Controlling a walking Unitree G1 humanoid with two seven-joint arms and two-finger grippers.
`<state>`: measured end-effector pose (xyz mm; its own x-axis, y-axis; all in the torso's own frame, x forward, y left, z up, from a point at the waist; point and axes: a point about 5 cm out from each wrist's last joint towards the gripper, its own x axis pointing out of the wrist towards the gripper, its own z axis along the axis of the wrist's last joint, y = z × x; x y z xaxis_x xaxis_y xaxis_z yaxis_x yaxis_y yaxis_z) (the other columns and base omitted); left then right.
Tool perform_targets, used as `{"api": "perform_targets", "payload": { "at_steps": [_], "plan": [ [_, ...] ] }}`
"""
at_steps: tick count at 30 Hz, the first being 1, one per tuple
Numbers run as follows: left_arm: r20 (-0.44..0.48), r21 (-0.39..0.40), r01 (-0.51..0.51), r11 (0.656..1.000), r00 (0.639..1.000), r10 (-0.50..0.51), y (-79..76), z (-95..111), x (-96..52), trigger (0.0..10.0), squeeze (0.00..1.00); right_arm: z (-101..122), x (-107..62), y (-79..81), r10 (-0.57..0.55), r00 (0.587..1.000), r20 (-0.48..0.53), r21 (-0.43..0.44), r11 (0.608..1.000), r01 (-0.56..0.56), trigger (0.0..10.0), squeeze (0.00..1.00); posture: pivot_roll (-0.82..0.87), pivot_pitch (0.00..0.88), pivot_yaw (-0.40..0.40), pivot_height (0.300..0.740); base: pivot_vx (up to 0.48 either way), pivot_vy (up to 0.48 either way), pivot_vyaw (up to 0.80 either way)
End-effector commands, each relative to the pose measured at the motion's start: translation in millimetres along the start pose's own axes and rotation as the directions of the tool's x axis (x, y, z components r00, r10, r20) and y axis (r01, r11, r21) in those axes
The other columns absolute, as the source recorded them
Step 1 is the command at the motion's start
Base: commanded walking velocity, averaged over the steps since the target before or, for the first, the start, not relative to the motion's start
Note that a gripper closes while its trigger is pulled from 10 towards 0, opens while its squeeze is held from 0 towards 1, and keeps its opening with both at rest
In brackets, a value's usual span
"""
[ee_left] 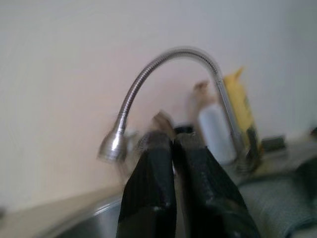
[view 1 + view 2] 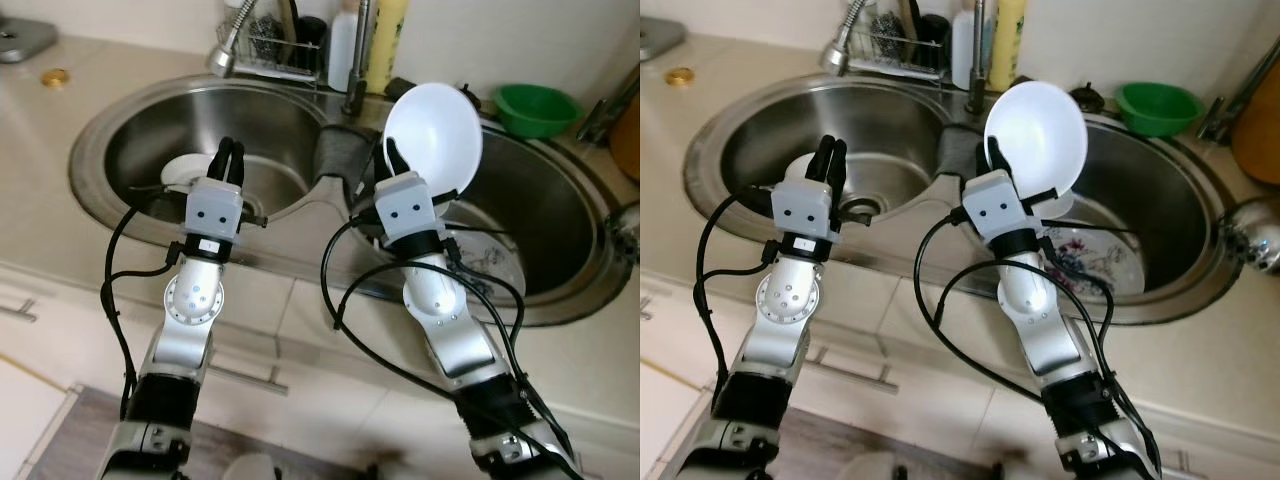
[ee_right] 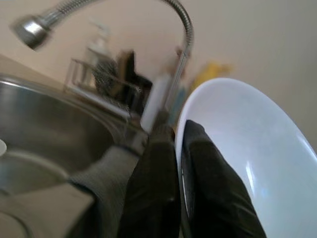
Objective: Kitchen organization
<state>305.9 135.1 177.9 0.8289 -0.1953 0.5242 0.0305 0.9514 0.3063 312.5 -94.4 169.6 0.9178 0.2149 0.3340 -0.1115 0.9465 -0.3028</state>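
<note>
My right gripper [image 2: 393,155] is shut on the rim of a white bowl [image 2: 435,135], holding it tilted up above the divider and the right basin of a steel double sink [image 2: 95,150]. In the right wrist view the bowl's rim [image 3: 247,148] sits pinched between the black fingers [image 3: 158,168]. My left gripper [image 2: 230,150] hangs over the left basin with its fingers [image 1: 153,173] pressed together, nothing in them. A small white dish [image 2: 185,170] lies in the left basin beneath it. A flowered plate [image 2: 1090,255] lies in the right basin.
A grey cloth [image 2: 345,155] drapes over the sink divider. Behind it stand a flexible faucet [image 2: 222,55], a wire rack [image 2: 280,45], a white bottle [image 2: 340,50] and a yellow bottle [image 2: 385,40]. A green bowl [image 2: 537,108] sits at the back right, a gold lid [image 2: 54,76] on the left counter.
</note>
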Motion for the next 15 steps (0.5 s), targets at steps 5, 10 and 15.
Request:
{"api": "perform_targets", "payload": {
  "at_steps": [5,10,15],
  "plan": [
    [-0.042,0.004,0.020,1.000,0.999,-0.020,-2.4,-8.4,-7.1,10.0,0.00,-20.8,7.1,2.3,0.022,0.982,-0.189,0.156,0.988,0.008,10.0,0.00,0.17,0.000,-0.032,0.740,0.000,0.000,0.00],
    [-0.043,0.001,0.021,1.000,0.999,-0.021,-3.1,-8.6,-6.4,10.0,0.00,-51.4,7.3,-7.2,0.013,0.896,-0.444,0.286,0.949,0.128,10.0,0.37,0.17,0.000,-0.035,0.740,0.000,0.000,0.00],
    [-0.045,-0.002,0.023,1.000,0.999,-0.023,-3.2,-9.1,-6.8,10.0,0.00,-52.8,6.7,-11.7,0.002,0.889,-0.458,0.340,0.924,0.173,10.0,1.00,0.17,0.000,-0.035,0.740,0.000,0.000,0.00]
  ]
}}
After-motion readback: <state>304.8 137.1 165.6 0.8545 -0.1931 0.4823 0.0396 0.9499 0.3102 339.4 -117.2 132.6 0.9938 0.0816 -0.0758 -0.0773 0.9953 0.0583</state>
